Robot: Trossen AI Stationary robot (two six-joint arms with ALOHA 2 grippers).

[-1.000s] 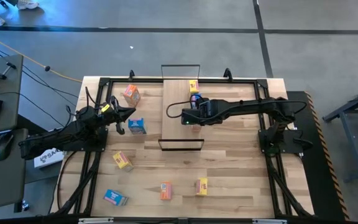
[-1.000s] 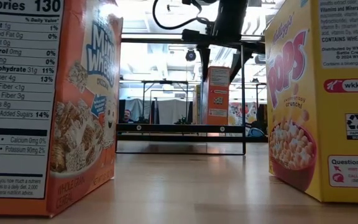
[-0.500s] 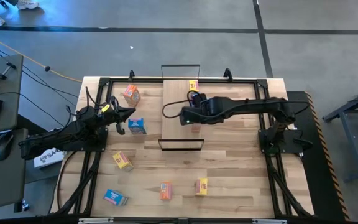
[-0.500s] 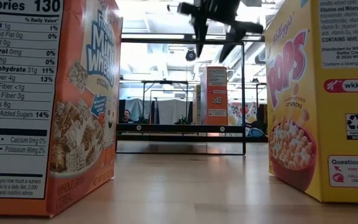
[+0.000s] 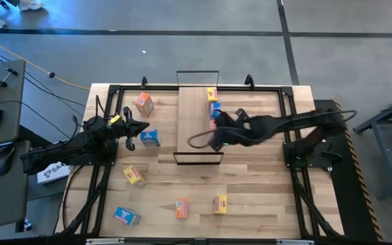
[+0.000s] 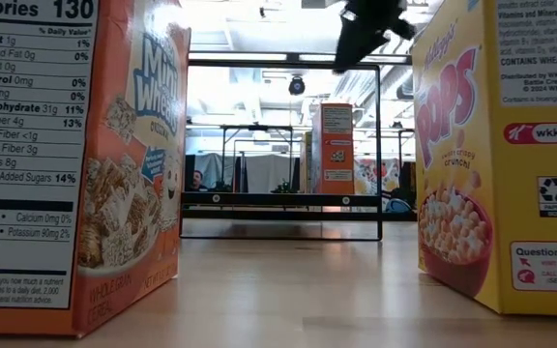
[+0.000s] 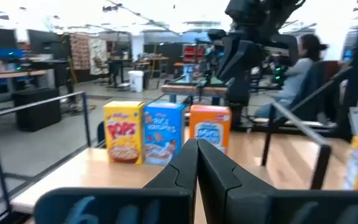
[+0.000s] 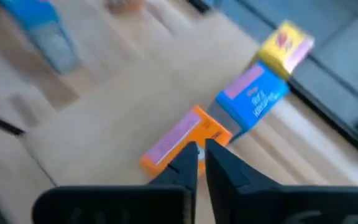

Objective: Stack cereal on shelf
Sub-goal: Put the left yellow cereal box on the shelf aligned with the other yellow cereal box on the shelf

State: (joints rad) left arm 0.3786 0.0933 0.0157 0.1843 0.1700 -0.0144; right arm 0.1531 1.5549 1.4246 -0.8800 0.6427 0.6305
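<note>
My right hand (image 8: 196,163): fingers nearly together, nothing between them; it hangs above the shelf (image 5: 193,122), beside the row of boxes there.
My left hand (image 7: 197,163): shut and empty, waiting over the tabletop (image 5: 250,184) on my left side, near a blue box (image 5: 150,138).
Cereal on the shelf: three boxes standing in a row, yellow (image 8: 286,46), blue (image 8: 252,101), then orange (image 8: 182,138), each touching the next.
Orange box and my right hand: just under my fingertips, apart from them as far as I can tell.
Cereal left to fetch: loose boxes on the tabletop, among them an orange one (image 5: 143,103) and a yellow one (image 5: 220,203).
Handling, as I judge it: light thin cardboard, stiff enough to pinch but easily dented or tipped; smooth printed faces may slip.
Where to hold: across the two broad faces, about mid-height, gently.
</note>
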